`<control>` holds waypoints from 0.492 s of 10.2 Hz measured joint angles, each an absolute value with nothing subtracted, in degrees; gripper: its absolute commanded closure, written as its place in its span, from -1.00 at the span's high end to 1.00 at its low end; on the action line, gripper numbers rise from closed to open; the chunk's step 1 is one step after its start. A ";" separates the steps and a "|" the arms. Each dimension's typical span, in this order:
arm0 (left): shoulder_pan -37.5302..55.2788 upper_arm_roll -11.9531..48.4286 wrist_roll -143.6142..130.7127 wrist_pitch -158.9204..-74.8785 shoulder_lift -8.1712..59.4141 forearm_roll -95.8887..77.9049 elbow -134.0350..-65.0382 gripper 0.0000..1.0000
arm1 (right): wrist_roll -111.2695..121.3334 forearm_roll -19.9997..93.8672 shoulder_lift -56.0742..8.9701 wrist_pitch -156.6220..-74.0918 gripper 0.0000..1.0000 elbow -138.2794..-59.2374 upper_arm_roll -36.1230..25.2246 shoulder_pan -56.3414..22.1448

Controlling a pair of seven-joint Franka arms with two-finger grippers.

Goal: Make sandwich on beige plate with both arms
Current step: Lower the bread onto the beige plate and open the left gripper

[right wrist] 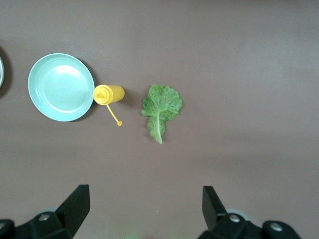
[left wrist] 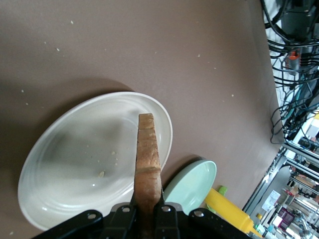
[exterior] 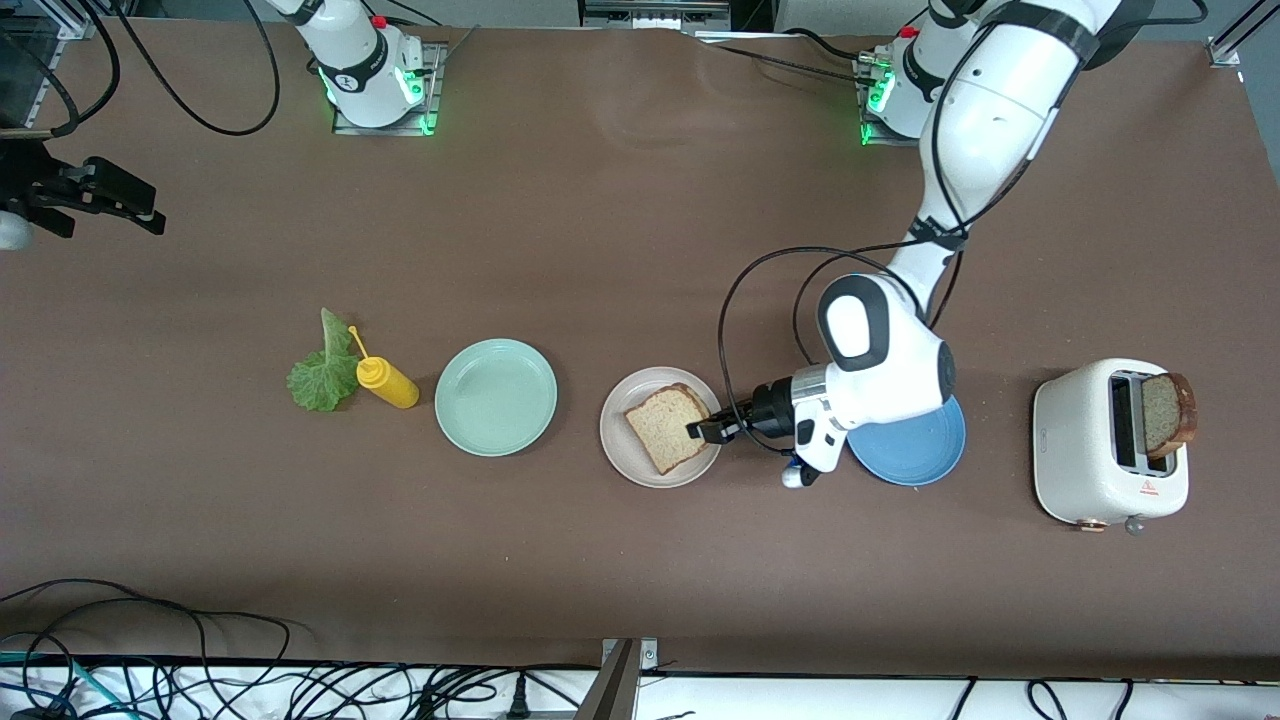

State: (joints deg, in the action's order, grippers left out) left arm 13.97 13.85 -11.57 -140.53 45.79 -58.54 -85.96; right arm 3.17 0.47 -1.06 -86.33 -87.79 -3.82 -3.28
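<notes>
from the front i see my left gripper (exterior: 703,430) clenched on the edge of a bread slice (exterior: 667,427) over the beige plate (exterior: 622,448), the slice's flat face up toward the camera, corners pointing diamond-wise. a blue plate (exterior: 915,455) sits partly under the arm, a green plate (exterior: 496,397) toward the right arm's end, then a mustard bottle (exterior: 388,382) near a lettuce leaf (exterior: 323,375). a second slice (exterior: 1166,412) stands in the toaster (exterior: 1085,450). my right gripper (exterior: 110,198) waits over the worktop's end.

left wrist: bread edge-on (left wrist: 148,164), long axis running straight out from the gripper above the plate (left wrist: 60,169).

right wrist: fingers (right wrist: 74,206) spread wide, holding nothing, above leaf (right wrist: 160,105), bottle (right wrist: 108,94), green plate (right wrist: 61,86).
</notes>
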 measured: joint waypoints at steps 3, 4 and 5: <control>14.20 15.18 -11.55 -142.85 47.60 -58.54 -85.98 -1.00 | 3.17 0.47 -1.06 -86.33 1.00 -87.79 -3.82 -3.28; 14.19 15.19 -11.40 -142.87 47.74 -58.54 -85.98 -1.00 | 3.17 0.47 -1.06 -86.33 1.00 -87.79 -3.82 -3.28; 14.19 15.19 -10.39 -142.87 47.86 -58.54 -86.03 -1.00 | 3.17 0.47 -1.06 -86.33 1.00 -87.79 -3.82 -3.28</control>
